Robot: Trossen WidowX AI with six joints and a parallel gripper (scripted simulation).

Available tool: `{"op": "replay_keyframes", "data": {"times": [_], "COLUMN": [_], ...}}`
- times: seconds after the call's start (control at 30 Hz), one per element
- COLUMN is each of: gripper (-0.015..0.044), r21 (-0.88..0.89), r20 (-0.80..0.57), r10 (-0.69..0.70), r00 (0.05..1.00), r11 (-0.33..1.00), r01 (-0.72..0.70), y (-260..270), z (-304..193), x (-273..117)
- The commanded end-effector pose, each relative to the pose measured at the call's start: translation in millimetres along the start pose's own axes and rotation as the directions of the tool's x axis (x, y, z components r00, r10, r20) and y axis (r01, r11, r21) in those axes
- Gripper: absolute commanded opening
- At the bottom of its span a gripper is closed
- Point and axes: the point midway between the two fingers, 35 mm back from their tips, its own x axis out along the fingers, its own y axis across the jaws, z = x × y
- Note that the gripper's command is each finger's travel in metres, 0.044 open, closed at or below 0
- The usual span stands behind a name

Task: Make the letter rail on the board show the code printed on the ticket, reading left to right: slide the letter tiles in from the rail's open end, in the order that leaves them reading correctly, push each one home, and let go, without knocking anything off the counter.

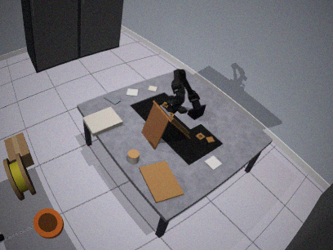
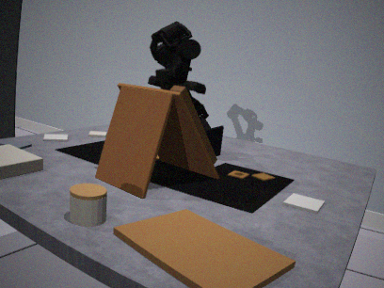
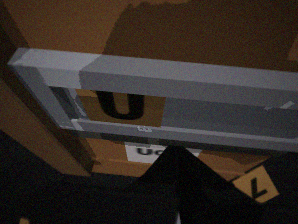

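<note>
The orange-brown board (image 1: 154, 127) (image 2: 134, 136) stands like a tent. Its grey rail (image 3: 200, 77) holds a tile with the letter U (image 3: 147, 112) near the left end, with a narrow grey strip between tile and end wall. The ticket (image 3: 131, 154) is below the rail; its first letter reads U, the rest is covered by the fingers. My gripper (image 3: 174, 153) is shut and empty, its tips just below the rail, right of the U tile. A tile with an L-like letter (image 3: 270, 186) lies at lower right. Two loose tiles (image 1: 200, 136) (image 2: 264, 176) lie right of the board, their letters unreadable.
A black mat (image 1: 189, 157) (image 2: 245, 202) lies under the board. A lidded cylinder (image 1: 133, 157) (image 2: 88, 207), a flat orange panel (image 1: 161, 181) (image 2: 202, 249) and a cream block (image 1: 102, 119) (image 2: 16, 160) are on the board's back side. A white card (image 1: 213, 162) (image 2: 304, 202) lies beyond the mat.
</note>
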Motion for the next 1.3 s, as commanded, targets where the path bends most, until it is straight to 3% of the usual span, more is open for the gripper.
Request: {"op": "replay_keyframes", "data": {"times": [0.0,1.27], "gripper": [0.0,0.0], "r21": [0.005,0.006], "r20": [-0.003,-0.002], "r10": [0.005,0.004], "r00": [1.0,1.0], "r11": [1.0,1.0], "r01": [-0.005,-0.004], "y": [-0.2,-1.2], "z": [2.7,15.9], "x": [1.1,15.2]}}
